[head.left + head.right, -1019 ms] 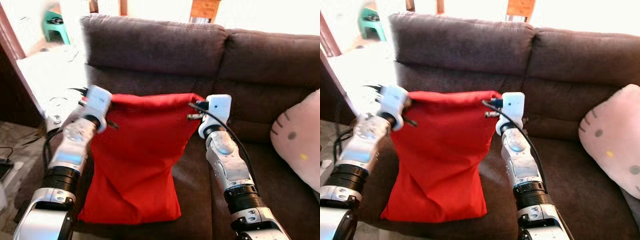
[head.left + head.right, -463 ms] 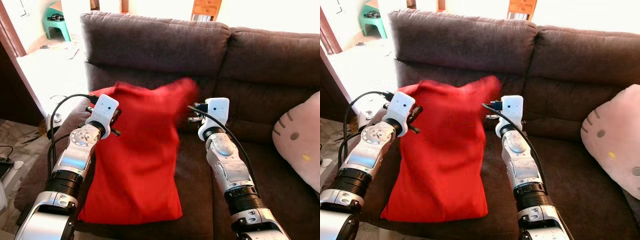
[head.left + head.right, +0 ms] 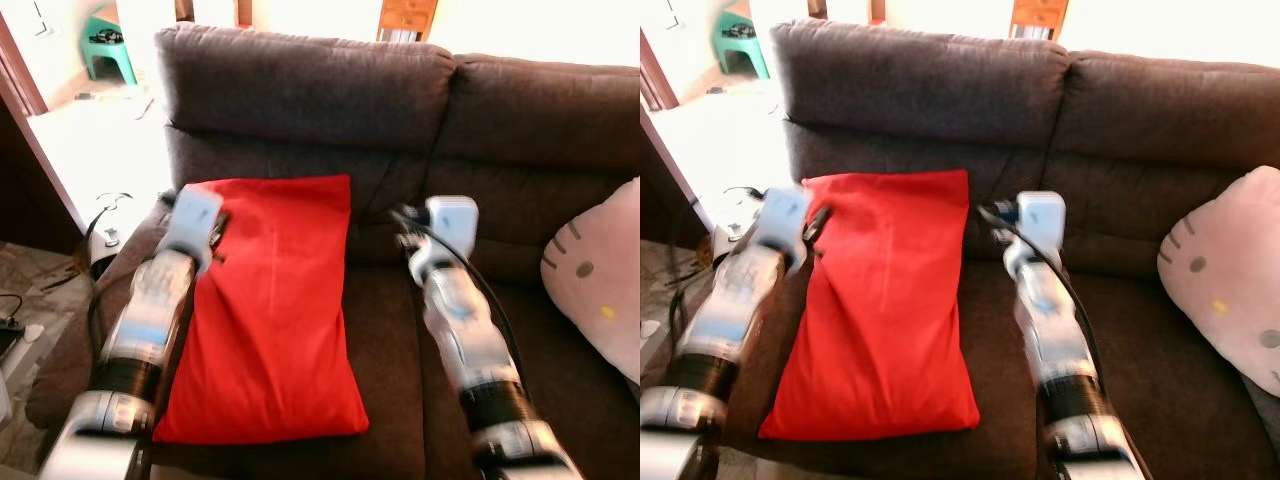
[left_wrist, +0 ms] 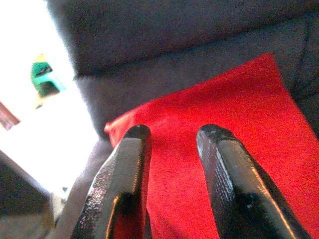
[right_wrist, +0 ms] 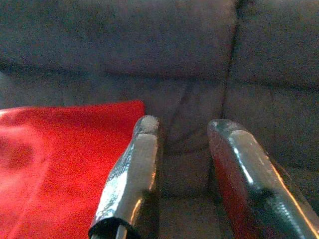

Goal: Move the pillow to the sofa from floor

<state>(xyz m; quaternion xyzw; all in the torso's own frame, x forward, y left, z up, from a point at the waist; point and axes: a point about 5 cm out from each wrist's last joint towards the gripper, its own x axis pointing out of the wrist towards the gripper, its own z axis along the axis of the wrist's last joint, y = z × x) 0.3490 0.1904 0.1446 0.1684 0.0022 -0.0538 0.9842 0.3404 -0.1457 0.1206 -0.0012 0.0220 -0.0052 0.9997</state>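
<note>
pillow down on the seat, both arms free of it

now that the red pillow (image 3: 265, 310) lies on the brown sofa (image 3: 420, 100), it runs lengthwise from the front edge of the seat up to the backrest, its top edge propped against the back cushion. from where i stand the job looks as good as done.

left gripper (image 4: 172, 144) hovers over the pillow's upper left corner, fingers parted with only red cloth showing through the gap, nothing pinched. right gripper (image 5: 184, 144) sits off the pillow's upper right corner, over bare seat, its fingers spread and empty too.

so the pillow lies between the two arms, nearer the left one. both arms look blurred. a pink cushion (image 3: 600, 290) rests well apart at the sofa's right end.
</note>
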